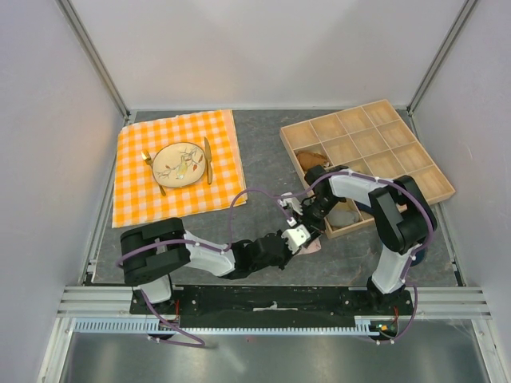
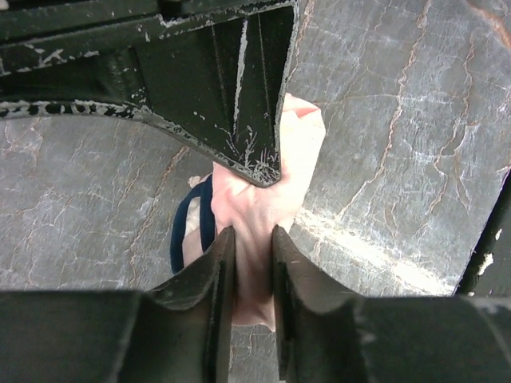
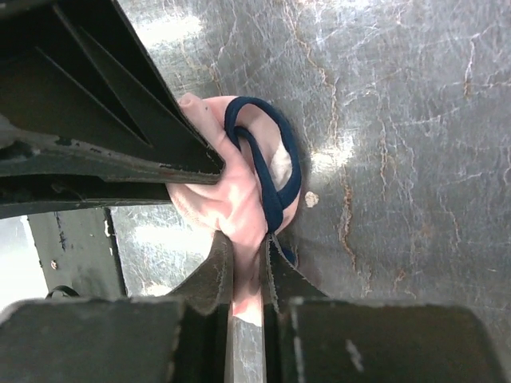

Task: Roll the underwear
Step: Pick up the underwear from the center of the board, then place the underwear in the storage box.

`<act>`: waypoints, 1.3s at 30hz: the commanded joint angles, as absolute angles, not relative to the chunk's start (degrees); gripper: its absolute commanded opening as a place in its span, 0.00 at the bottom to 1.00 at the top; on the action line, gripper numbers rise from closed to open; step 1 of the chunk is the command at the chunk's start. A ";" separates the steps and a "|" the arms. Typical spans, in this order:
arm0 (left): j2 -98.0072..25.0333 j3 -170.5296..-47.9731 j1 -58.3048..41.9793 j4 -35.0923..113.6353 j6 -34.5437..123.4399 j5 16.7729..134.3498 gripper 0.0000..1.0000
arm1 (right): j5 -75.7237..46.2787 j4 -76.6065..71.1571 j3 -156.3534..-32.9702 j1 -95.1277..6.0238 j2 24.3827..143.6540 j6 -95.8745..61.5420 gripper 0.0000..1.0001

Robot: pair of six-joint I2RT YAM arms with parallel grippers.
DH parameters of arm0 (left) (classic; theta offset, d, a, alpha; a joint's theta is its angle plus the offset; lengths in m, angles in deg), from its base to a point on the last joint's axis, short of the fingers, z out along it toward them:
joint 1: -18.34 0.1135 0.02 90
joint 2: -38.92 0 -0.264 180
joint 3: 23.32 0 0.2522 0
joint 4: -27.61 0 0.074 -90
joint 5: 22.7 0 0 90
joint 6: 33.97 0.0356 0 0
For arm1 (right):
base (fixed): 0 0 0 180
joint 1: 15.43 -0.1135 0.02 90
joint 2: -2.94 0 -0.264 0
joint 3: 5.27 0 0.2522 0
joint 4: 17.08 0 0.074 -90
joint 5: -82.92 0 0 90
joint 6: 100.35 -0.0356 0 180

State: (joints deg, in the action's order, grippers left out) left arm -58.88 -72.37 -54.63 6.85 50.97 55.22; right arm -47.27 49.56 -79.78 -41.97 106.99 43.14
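I pinch the underwear point(image 2: 263, 199) narrowly in both my left gripper point(image 2: 247, 239) and right gripper point(image 3: 247, 247). It lies bunched near-centre on the table point(image 1: 263, 144), just left of the wooden tray point(image 1: 397, 157), its long axis running straight out from my left fingertips.

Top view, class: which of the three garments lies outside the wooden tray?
The pale pink underwear, lying on the grey table; the brown garment and the grey garment each sit inside a compartment of the tray.
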 commanded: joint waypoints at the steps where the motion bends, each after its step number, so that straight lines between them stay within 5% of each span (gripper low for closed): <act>1: -58.65 -70.05 -54.96 19.58 49.44 52.89 0.35 | -43.64 49.41 -79.32 -43.37 108.85 44.93 0.05; 7: -46.35 -65.57 -54.79 21.51 46.98 50.43 0.58 | -49.61 52.49 -80.46 -42.59 104.54 48.53 0.00; 20: -16.75 -64.24 -52.77 40.37 46.45 48.58 0.65 | -54.55 58.54 -87.57 -37.67 98.48 50.91 0.00; 27: -4.87 -69.15 -51.36 51.03 47.24 46.65 0.72 | -49.73 61.63 -101.96 -25.39 99.96 50.65 0.00; 39: -5.91 -82.09 -51.27 73.63 54.62 38.84 0.87 | -34.77 49.07 -127.03 -13.67 120.08 35.80 0.00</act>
State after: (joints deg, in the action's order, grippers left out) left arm -5.75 -80.72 -51.49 64.31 50.20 44.62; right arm -40.49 54.52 -122.14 -12.88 115.03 42.18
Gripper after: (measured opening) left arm 0.850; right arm 0.058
